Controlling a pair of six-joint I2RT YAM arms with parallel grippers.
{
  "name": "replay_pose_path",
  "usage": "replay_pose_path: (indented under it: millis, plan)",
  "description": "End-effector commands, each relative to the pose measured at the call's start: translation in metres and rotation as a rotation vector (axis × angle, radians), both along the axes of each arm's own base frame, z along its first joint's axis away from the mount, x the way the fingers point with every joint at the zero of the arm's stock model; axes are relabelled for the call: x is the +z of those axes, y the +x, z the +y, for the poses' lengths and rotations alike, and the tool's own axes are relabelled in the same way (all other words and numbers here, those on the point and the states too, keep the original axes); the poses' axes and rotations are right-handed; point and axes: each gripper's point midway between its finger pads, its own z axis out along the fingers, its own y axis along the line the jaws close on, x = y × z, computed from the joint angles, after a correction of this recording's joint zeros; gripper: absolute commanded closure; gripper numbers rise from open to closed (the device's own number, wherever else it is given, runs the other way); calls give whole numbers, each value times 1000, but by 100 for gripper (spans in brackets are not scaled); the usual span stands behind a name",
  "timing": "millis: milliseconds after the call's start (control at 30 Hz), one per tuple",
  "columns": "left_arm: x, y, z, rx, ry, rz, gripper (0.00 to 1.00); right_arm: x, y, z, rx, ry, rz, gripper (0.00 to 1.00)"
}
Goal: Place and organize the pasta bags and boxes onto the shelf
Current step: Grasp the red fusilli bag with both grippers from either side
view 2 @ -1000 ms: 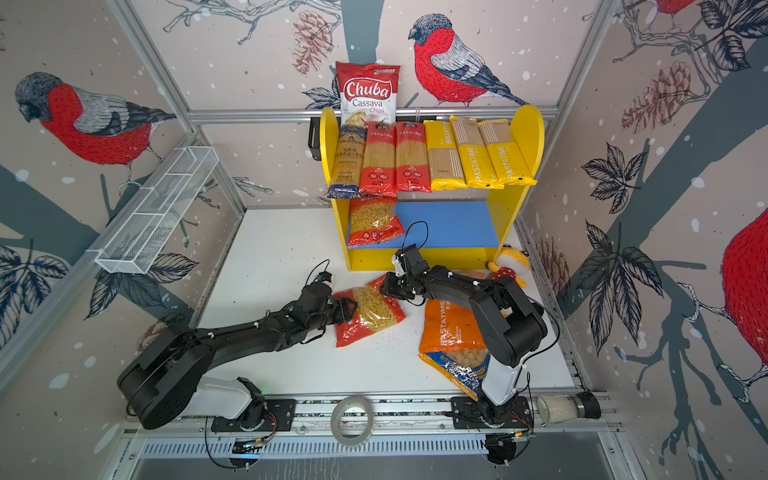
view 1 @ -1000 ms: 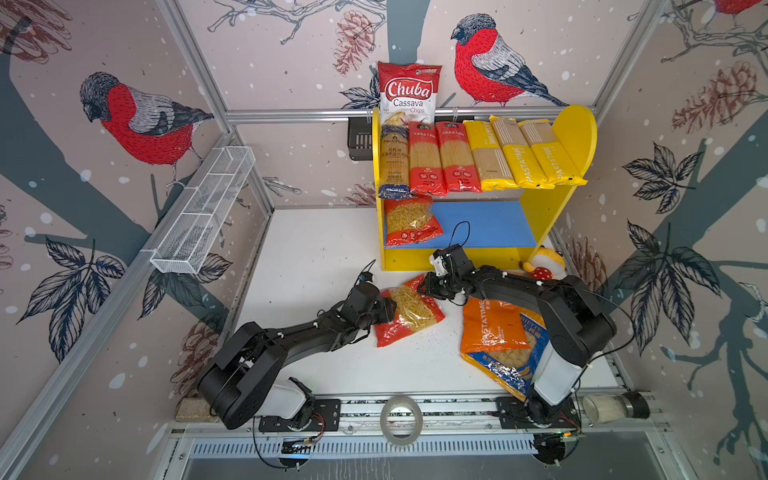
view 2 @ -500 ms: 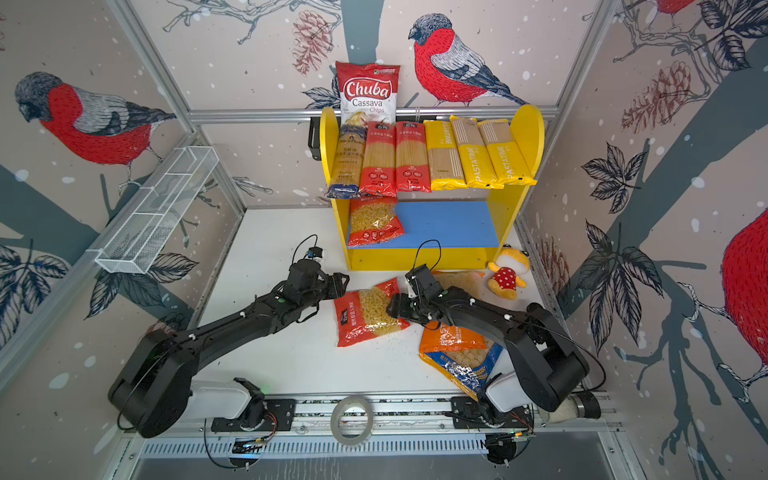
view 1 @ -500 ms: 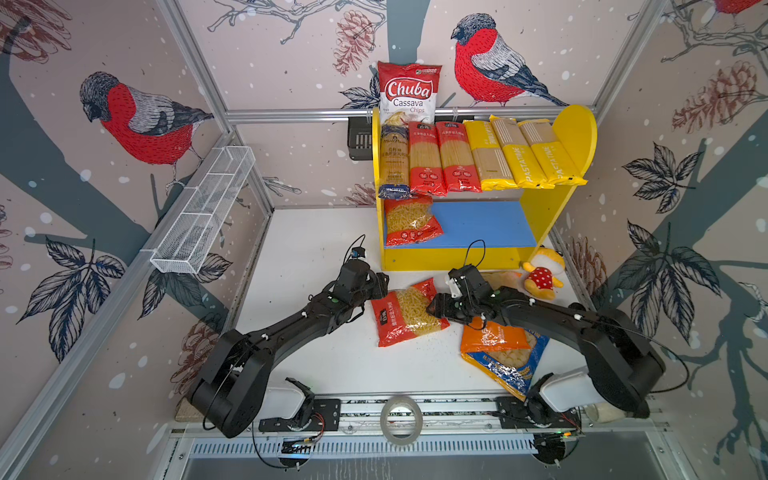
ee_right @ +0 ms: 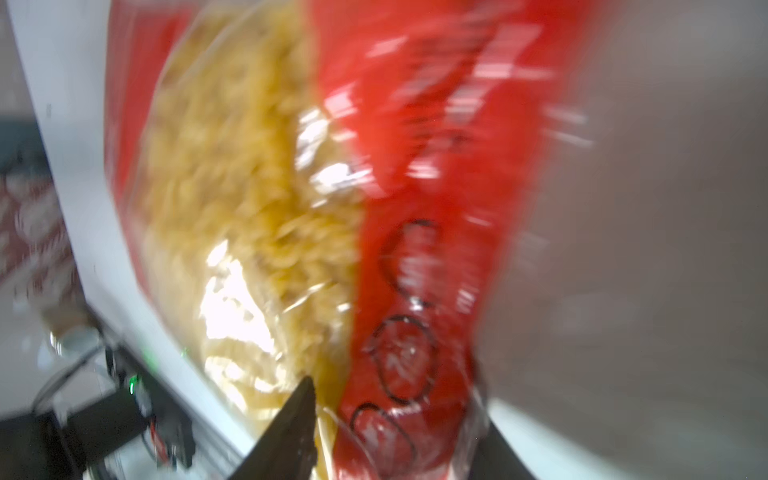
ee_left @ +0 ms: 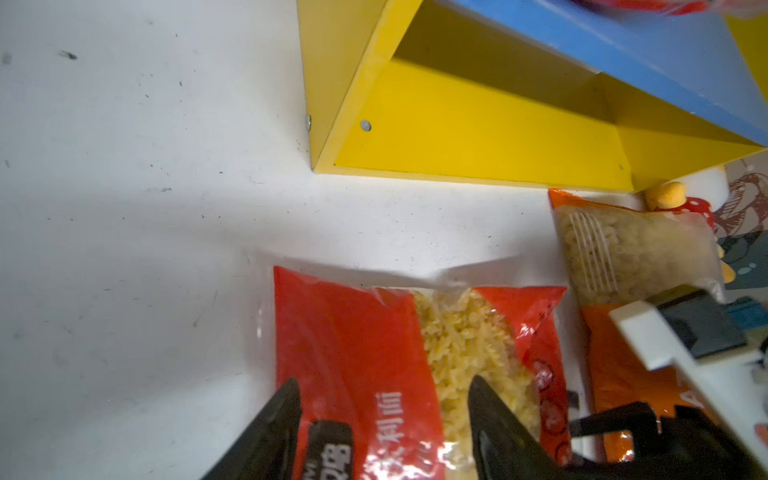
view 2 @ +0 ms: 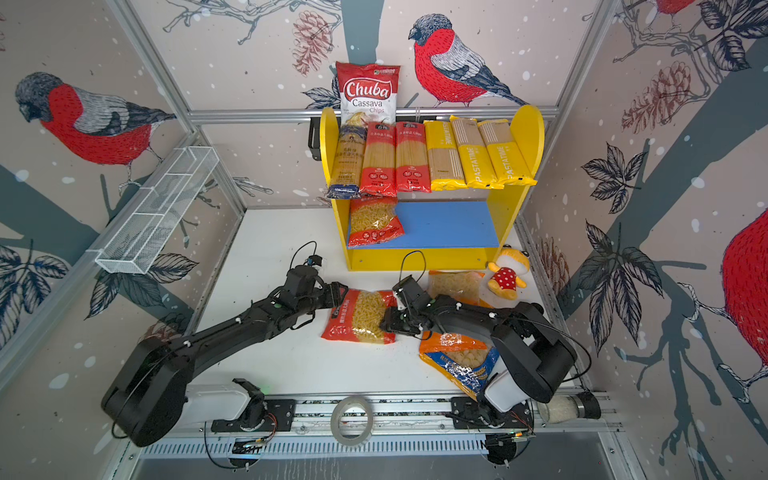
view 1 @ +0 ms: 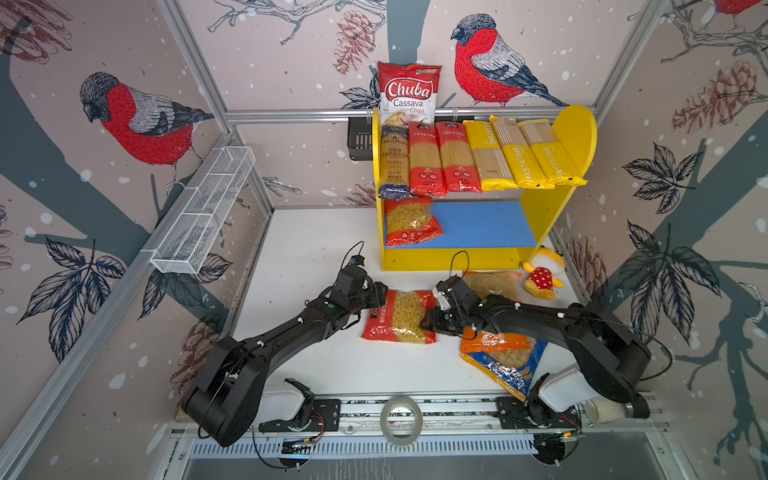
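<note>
Red fusilli bag (view 1: 399, 318) lay flat on the counter (view 1: 311, 249) before the shelf (view 1: 575, 137) in both top views. The left gripper (view 1: 380, 294) was at its corner nearer the shelf and the right gripper (view 1: 428, 325) at its opposite side edge. Being thin film over loose pasta, it looked light, floppy and slippery; I judged a sealed end or edge a better hold than the bulging middle.

In the left wrist view the jaws stood spread over the bag's (ee_left: 353, 340) printed end, pinching nothing.

The right wrist view was blurred. The bag's red strip (ee_right: 415, 166) sat between the jaws, but I could not tell whether they gripped it.

A second earlier the bag lay more askew and the right gripper was up by the shelf's foot.
</note>
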Motion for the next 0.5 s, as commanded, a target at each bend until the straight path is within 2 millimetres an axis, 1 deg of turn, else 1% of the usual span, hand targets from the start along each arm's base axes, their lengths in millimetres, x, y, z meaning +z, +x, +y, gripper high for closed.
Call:
replay_pose_path:
  millis: [0, 67, 100, 133, 167, 200, 300, 367, 467]
  plan:
    - [-3, -18, -1, -16, -41, 57, 36, 21, -28, 35, 158, 115, 0, 50]
    - [-5, -28, 3, -14, -46, 74, 36, 39, -44, 47, 251, 183, -6, 46]
    - [-7, -33, 8, -2, -36, 81, 36, 46, -45, 46, 281, 193, -21, 43]
    - [-8, -36, 13, 8, -23, 83, 36, 49, -40, 42, 282, 177, -43, 41]
    - [-6, -39, 18, 21, -15, 76, 36, 50, -29, 33, 259, 140, -68, 38]
    - [-5, -41, 21, 28, -11, 68, 36, 47, -14, 20, 215, 99, -78, 38]
    - [-3, -47, 24, 45, -51, 63, 36, 43, 31, -13, 86, 40, -113, 37]
    - [-7, -54, 23, 60, -89, 86, 36, 48, 57, -18, 41, 35, -173, 34]
    - [-15, -65, 19, 71, -117, 119, 36, 49, 88, -13, 3, 26, -226, 31]
